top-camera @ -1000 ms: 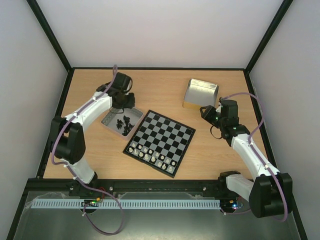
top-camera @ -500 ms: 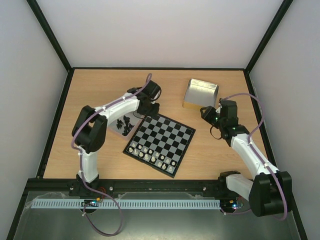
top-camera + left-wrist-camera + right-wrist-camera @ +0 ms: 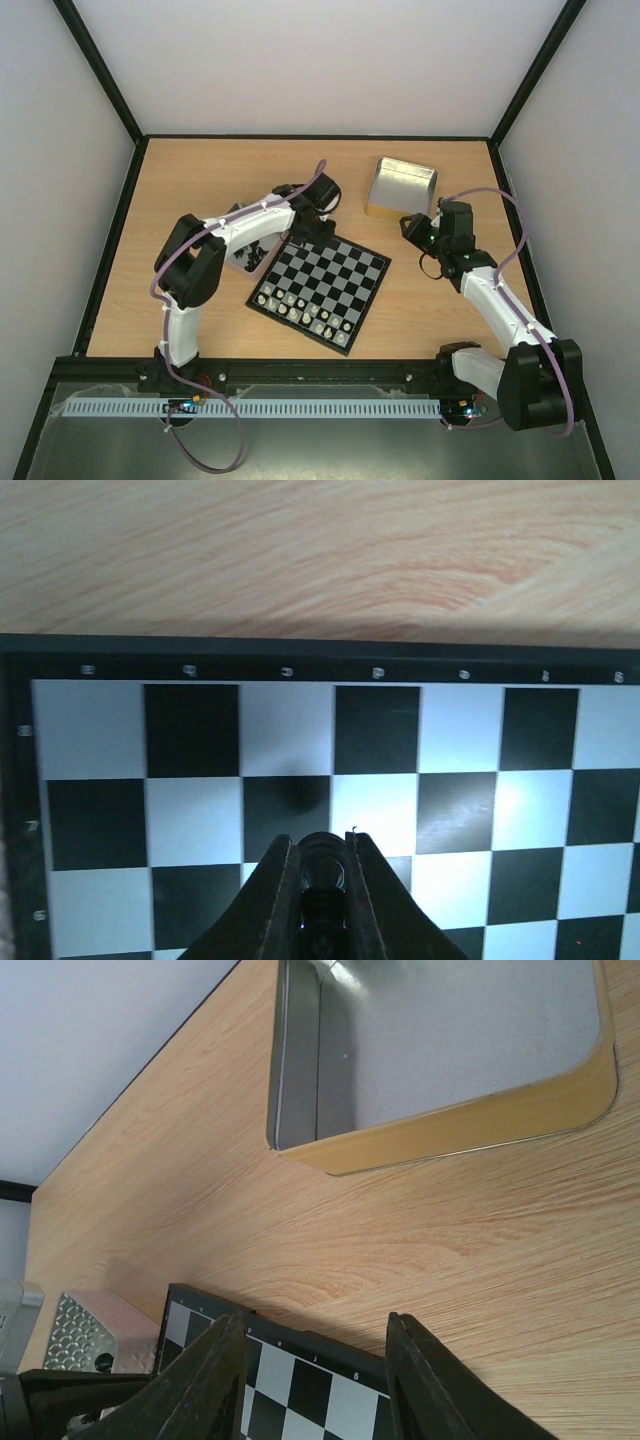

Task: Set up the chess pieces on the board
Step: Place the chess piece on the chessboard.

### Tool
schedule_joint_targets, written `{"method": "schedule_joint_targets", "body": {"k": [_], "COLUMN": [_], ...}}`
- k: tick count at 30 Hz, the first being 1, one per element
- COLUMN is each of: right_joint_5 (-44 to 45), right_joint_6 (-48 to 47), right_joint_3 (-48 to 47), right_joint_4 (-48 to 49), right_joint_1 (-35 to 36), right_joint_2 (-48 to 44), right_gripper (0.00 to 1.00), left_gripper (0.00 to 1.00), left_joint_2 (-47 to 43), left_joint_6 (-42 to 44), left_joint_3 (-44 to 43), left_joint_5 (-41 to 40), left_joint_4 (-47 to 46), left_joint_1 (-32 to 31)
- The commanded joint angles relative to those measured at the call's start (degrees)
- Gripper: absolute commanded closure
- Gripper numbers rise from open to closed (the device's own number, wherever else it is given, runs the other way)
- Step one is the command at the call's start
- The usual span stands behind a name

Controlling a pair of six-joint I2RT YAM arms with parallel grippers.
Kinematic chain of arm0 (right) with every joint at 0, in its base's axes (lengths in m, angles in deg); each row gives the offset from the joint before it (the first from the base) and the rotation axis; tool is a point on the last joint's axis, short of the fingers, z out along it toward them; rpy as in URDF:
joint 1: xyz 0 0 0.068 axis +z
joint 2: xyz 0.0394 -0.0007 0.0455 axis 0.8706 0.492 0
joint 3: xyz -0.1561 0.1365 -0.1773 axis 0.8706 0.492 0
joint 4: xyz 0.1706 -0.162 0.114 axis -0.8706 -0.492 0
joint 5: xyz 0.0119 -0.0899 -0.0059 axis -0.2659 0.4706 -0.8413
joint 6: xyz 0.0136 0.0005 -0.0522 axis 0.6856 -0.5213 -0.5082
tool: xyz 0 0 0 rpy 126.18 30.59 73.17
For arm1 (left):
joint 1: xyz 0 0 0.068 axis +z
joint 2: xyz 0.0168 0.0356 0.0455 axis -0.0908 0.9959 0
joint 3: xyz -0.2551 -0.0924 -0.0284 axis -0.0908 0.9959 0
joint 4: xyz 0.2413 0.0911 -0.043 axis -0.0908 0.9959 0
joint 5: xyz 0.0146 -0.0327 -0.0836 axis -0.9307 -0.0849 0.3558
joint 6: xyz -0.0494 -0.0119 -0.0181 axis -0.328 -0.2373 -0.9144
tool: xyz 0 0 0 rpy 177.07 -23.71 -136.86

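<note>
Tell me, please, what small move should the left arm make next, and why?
Probably lower straight down and set the black piece on a square: the left gripper is shut on it just above the board, whose far rows look empty.

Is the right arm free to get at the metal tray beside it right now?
Probably yes: the right hand is open, holds nothing, and sits just short of the metal tray, with only bare table between them.

The wooden table point(image 3: 200, 170) carries the board point(image 3: 330, 275), whose far rows lie right beneath the left jaws. A shiny metal tray point(image 3: 402, 187) lies just ahead of the right jaws, apart from the board. A smaller tray point(image 3: 238, 262) sits just beside the board, back from the left jaws.
</note>
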Motion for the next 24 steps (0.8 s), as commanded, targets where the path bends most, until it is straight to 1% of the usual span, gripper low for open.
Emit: {"method": "schedule_joint_targets", "body": {"k": [1, 11, 13, 15, 18, 20, 22, 24], "right_joint_5": [0.72, 0.72, 0.81, 0.82, 0.68, 0.64, 0.60, 0.60], "right_joint_6": [0.62, 1.27, 1.13, 1.22, 1.23, 1.26, 1.35, 1.42], "right_joint_3": [1.18, 1.95, 1.95, 2.00, 1.96, 2.01, 2.04, 2.04], "right_joint_4": [1.67, 2.31, 2.24, 2.43, 2.65, 2.74, 2.90, 3.07], "right_joint_1": [-0.02, -0.03, -0.03, -0.04, -0.04, -0.10, -0.02, -0.06], "right_joint_2": [0.54, 0.80, 0.89, 1.05, 1.30, 1.41, 1.42, 1.42], "right_gripper": [0.61, 0.61, 0.61, 0.61, 0.61, 0.61, 0.61, 0.61], "left_gripper": [0.89, 0.89, 0.87, 0.79, 0.63, 0.55, 0.50, 0.49], "left_joint_2": [2.44, 4.86, 5.38, 5.78, 6.10, 5.42, 4.85, 4.79], "left_joint_6": [1.34, 0.92, 0.83, 0.74, 0.44, 0.42, 0.42, 0.34], "left_joint_3": [-2.69, -4.23, -4.67, -5.07, -6.27, -6.33, -6.37, -6.25], "left_joint_5": [1.18, 1.23, 1.19, 1.17, 1.36, 1.48, 1.36, 1.13], "left_joint_4": [1.93, 2.50, 2.57, 2.80, 3.62, 3.35, 3.29, 3.42], "left_joint_1": [-1.27, -1.89, -1.92, -1.88, -1.91, -1.89, -1.92, -1.92]}}
